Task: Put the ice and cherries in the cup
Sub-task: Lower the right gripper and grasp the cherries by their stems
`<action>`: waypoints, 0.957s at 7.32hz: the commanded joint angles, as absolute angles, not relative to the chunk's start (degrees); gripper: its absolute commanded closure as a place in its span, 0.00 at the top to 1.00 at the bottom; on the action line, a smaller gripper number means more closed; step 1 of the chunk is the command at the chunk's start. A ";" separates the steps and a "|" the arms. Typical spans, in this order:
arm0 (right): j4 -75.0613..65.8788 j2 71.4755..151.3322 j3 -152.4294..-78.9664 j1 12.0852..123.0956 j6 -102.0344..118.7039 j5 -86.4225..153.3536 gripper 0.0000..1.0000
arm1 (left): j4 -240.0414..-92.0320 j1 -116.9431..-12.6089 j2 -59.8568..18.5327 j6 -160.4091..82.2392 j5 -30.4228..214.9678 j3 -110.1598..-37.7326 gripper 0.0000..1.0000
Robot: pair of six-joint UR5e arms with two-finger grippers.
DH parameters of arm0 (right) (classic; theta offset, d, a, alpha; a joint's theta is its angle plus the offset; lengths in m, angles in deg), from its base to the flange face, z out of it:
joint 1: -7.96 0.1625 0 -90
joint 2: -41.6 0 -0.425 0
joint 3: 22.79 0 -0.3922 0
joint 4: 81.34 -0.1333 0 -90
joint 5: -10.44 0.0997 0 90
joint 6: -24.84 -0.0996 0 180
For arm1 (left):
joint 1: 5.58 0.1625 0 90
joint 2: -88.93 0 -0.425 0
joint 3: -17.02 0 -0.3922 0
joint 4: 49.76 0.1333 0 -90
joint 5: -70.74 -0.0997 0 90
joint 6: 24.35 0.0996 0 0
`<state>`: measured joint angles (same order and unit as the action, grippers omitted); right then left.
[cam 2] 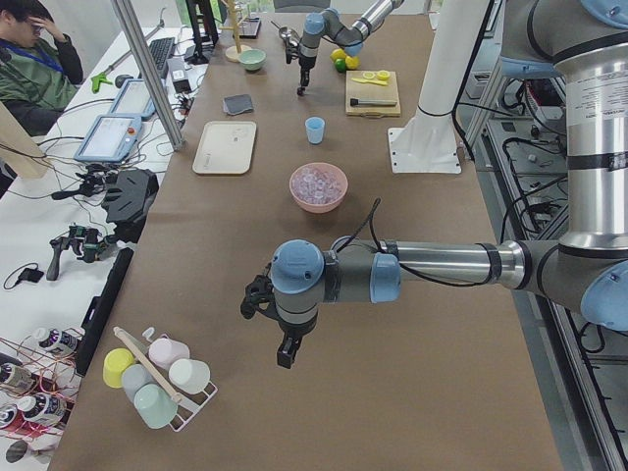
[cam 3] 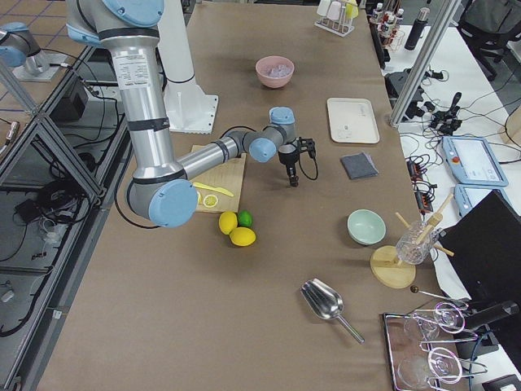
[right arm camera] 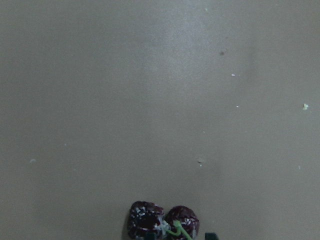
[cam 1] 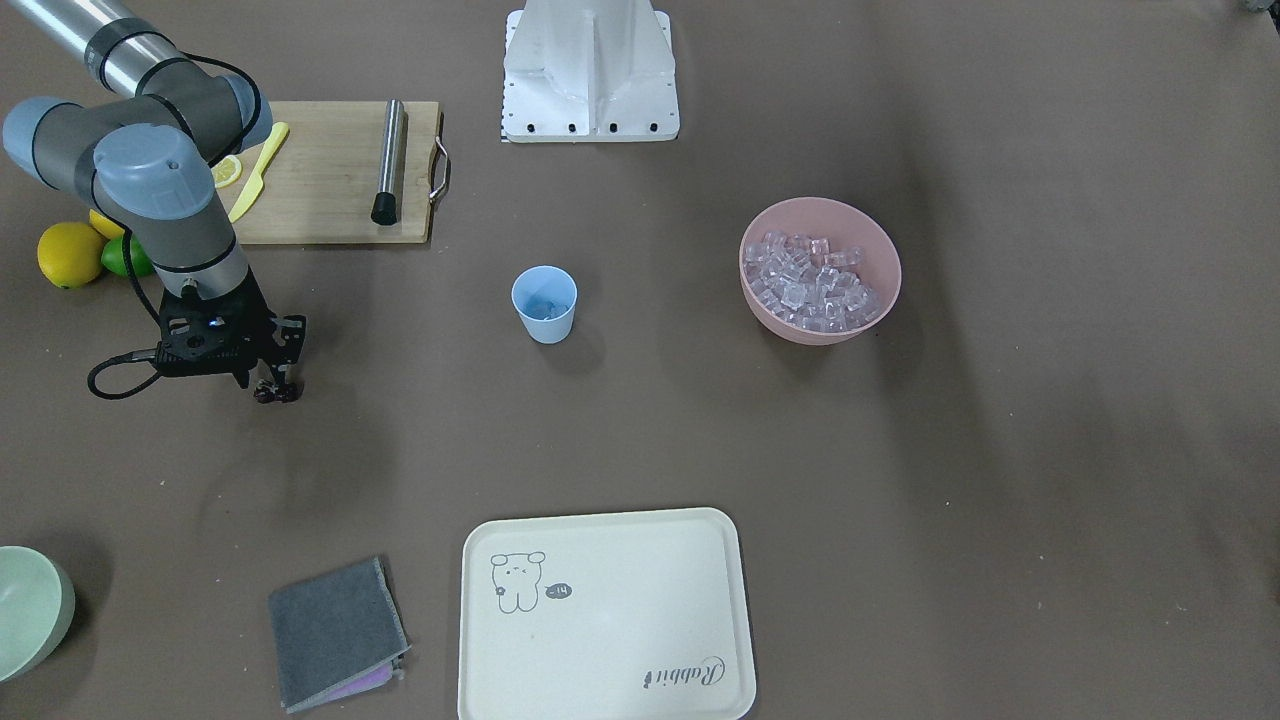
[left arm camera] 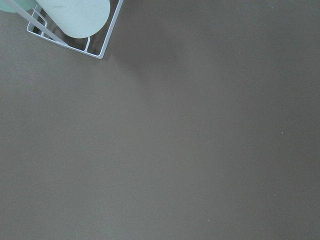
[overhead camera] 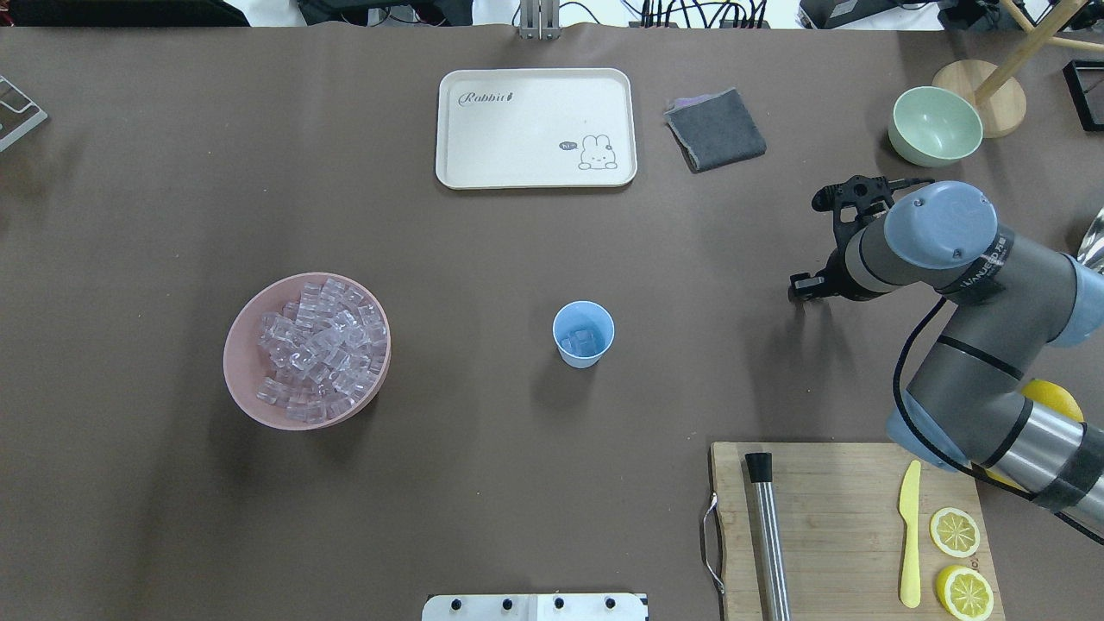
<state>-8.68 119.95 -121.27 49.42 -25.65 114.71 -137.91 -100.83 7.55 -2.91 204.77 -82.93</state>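
The light blue cup (cam 1: pixel 545 305) stands upright mid-table with a few ice cubes (overhead camera: pixel 583 341) inside. More ice (cam 1: pixel 812 280) is heaped in the pink bowl (cam 1: pixel 822 336). My right gripper (cam 1: pixel 272 383) points down close to the table, well to the side of the cup, and is part open over the dark red cherries (cam 1: pixel 274 394). The cherries (right arm camera: pixel 162 222) show with their green stem at the bottom edge of the right wrist view. My left gripper (cam 2: pixel 285 351) shows only in the exterior left view, far from the cup, so I cannot tell whether it is open or shut.
A cutting board (cam 1: pixel 330 180) holds a steel rod, a yellow knife and lemon slices. Lemons and a lime (cam 1: pixel 122 254) lie beside it. A cream tray (cam 1: pixel 605 615), a grey cloth (cam 1: pixel 335 632) and a pale green bowl (cam 1: pixel 28 610) sit along the far edge.
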 commanded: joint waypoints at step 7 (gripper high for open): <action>-8.21 118.76 -121.23 50.41 -24.56 114.77 0.40 | -137.91 -100.85 7.55 -2.91 204.77 -82.82 0.98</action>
